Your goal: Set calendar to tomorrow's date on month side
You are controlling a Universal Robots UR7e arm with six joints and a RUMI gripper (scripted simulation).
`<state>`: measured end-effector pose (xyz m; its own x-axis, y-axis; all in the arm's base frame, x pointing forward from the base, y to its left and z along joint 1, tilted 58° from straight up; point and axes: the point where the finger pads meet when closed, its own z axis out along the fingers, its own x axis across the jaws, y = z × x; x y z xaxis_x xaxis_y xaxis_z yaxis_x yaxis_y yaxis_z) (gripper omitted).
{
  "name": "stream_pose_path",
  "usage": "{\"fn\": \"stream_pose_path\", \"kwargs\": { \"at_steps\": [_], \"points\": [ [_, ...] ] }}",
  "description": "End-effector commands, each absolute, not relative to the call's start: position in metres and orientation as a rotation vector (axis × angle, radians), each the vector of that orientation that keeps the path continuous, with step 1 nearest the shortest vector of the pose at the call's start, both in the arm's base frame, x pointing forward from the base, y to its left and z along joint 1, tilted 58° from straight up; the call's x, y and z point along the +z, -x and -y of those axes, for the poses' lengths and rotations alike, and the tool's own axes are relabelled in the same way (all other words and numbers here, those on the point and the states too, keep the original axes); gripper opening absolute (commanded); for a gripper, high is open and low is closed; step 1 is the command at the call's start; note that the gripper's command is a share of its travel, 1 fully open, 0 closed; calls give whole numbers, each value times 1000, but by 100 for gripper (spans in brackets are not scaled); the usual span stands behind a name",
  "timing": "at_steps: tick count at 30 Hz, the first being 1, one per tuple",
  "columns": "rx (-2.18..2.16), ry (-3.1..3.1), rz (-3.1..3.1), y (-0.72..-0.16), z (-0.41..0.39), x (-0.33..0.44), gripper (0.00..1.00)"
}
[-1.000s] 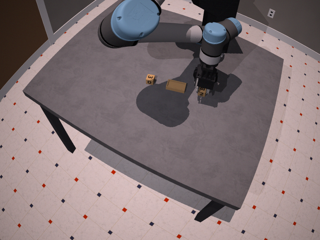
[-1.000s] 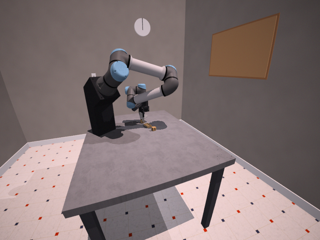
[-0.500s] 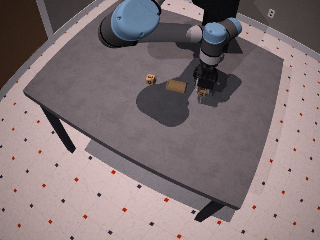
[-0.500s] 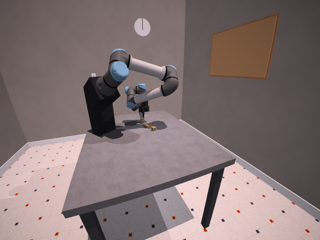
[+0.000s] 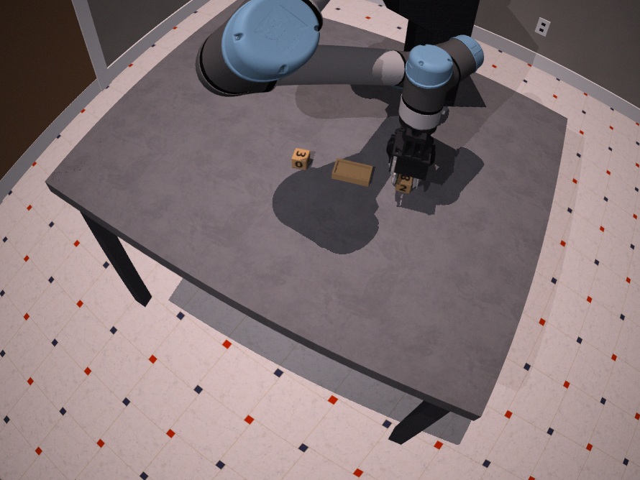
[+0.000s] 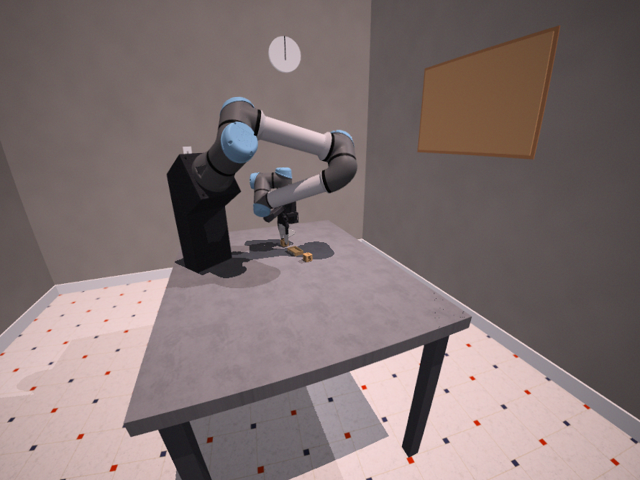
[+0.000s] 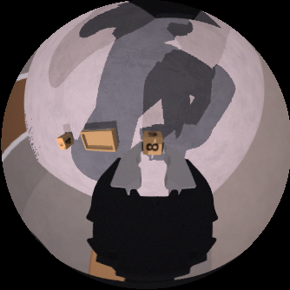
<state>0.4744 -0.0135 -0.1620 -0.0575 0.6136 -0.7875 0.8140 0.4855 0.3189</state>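
Top and exterior views share the whole tabletop.

A grey table [image 5: 289, 217] [image 6: 305, 310] [image 7: 65, 104] spreads beneath and around the end effector, crossed by dark shadows. Pale floor tiles [image 5: 206, 413] [image 6: 516, 413] with red and blue diamonds lie below it; a round clock [image 6: 292, 54] hangs on the grey wall [image 6: 154, 67] above it.
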Motion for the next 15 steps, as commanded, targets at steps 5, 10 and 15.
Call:
{"fn": "stream_pose_path", "kwargs": {
  "at_steps": [5,10,15],
  "points": [
    [-257,-1213,-1760,-474,13,-162,15],
    [-257,-1213,-1760,-474,13,-162,22],
    [-257,-1213,-1760,-474,13,-162,29]
  ]
}}
